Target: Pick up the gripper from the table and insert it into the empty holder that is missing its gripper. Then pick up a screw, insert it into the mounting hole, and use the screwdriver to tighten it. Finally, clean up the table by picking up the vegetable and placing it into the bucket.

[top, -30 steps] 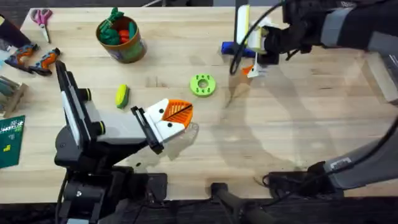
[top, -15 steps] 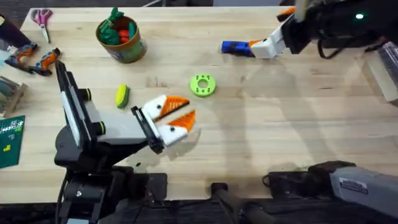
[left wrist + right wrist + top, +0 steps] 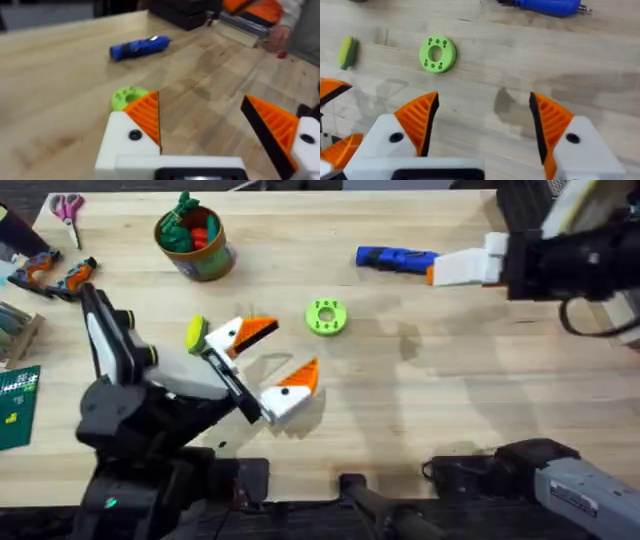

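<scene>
**Left hand opens beside the toy vegetable**

The left hand (image 3: 268,360) is released, its two white fingers with orange ribbed pads spread wide above the worktop (image 3: 440,400). The vegetable (image 3: 196,333), a small smooth oblong toy in yellow and green, lies just beside the upper finger, on the outer side and not between the pads. I judge the cleaning step is in hand: the hand should shift sideways so the toy sits between the pads, then close across its narrow width. The bucket (image 3: 196,235), round and olive-green, stands well beyond the hand. The right hand (image 3: 482,127) is also released, with the blue screwdriver (image 3: 397,258) on the table well below its fingers.
</scene>
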You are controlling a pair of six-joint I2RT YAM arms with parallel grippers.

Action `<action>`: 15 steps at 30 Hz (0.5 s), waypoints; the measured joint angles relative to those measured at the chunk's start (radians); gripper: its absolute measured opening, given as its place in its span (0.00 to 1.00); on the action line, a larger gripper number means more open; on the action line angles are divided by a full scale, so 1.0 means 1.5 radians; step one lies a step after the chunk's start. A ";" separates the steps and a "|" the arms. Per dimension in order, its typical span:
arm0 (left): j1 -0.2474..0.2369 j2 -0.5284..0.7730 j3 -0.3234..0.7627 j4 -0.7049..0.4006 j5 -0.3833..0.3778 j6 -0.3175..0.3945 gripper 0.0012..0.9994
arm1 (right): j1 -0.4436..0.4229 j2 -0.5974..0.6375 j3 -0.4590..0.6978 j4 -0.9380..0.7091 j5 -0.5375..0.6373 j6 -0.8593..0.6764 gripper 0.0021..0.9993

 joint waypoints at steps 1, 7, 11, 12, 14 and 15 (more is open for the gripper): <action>0.000 0.000 0.021 -0.045 -0.022 -0.011 0.99 | 0.000 -0.013 0.000 -0.009 0.000 0.005 0.99; 0.000 0.028 0.231 -0.291 -0.153 -0.016 0.99 | 0.000 -0.061 0.000 -0.024 0.000 0.020 0.99; 0.000 0.114 0.389 -0.425 -0.234 0.010 0.99 | 0.000 -0.072 0.000 -0.027 0.000 0.022 0.99; 0.000 0.148 0.429 -0.460 -0.255 0.018 0.99 | 0.000 -0.072 0.000 -0.030 0.000 0.022 0.99; 0.000 0.209 0.489 -0.520 -0.290 0.033 0.99 | 0.000 -0.072 0.000 -0.036 0.000 0.023 0.99; 0.000 0.245 0.520 -0.549 -0.308 0.042 0.99 | 0.000 -0.072 0.000 -0.039 0.000 0.023 0.99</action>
